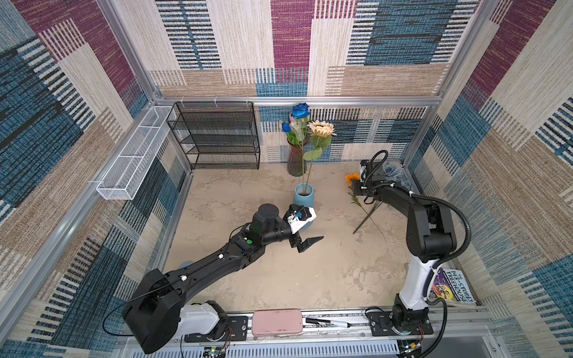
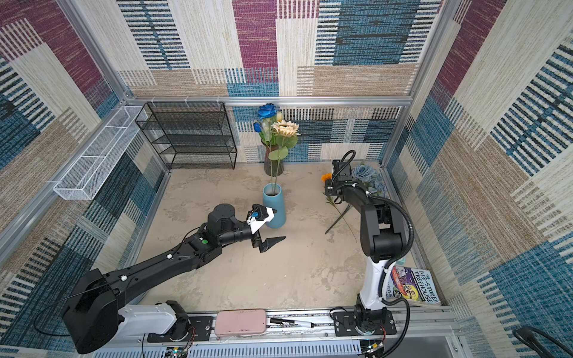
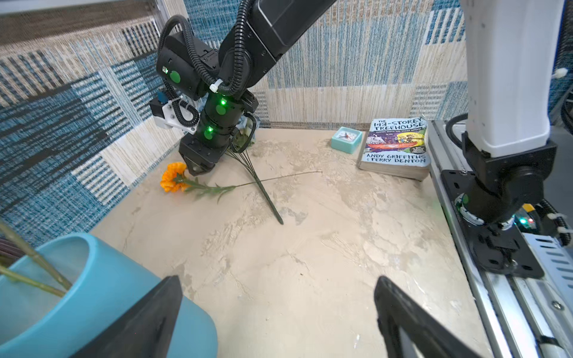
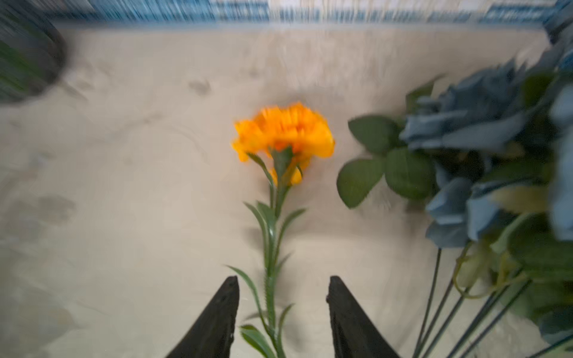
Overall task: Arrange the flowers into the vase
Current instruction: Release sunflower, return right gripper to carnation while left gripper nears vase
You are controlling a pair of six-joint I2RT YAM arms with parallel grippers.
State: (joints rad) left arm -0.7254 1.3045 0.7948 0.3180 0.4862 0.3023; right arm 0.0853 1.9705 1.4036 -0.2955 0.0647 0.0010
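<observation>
A cream sunflower [image 1: 321,128] stands with its stem in the light-blue vase [image 1: 304,193]. Behind it, a dark vase [image 1: 296,161] holds a deep-blue rose [image 1: 300,111] and small tulips. An orange flower [image 4: 283,130] lies flat on the table at the right, crossing the stems of a dusty-blue rose bunch [image 4: 483,124]. My right gripper [image 4: 282,279] is low over the orange flower's stem, its jaws standing apart on either side of the stem without touching it. Beside the light-blue vase [image 3: 93,294], my left gripper [image 3: 277,280] hangs wide open and empty.
A black mesh shelf [image 1: 217,136] and a white wire basket [image 1: 133,161] stand at the back left. A book [image 3: 397,145] and a teal clock [image 3: 346,139] sit by the right arm's base. A pink case [image 1: 277,322] and a marker [image 1: 328,323] lie on the front rail.
</observation>
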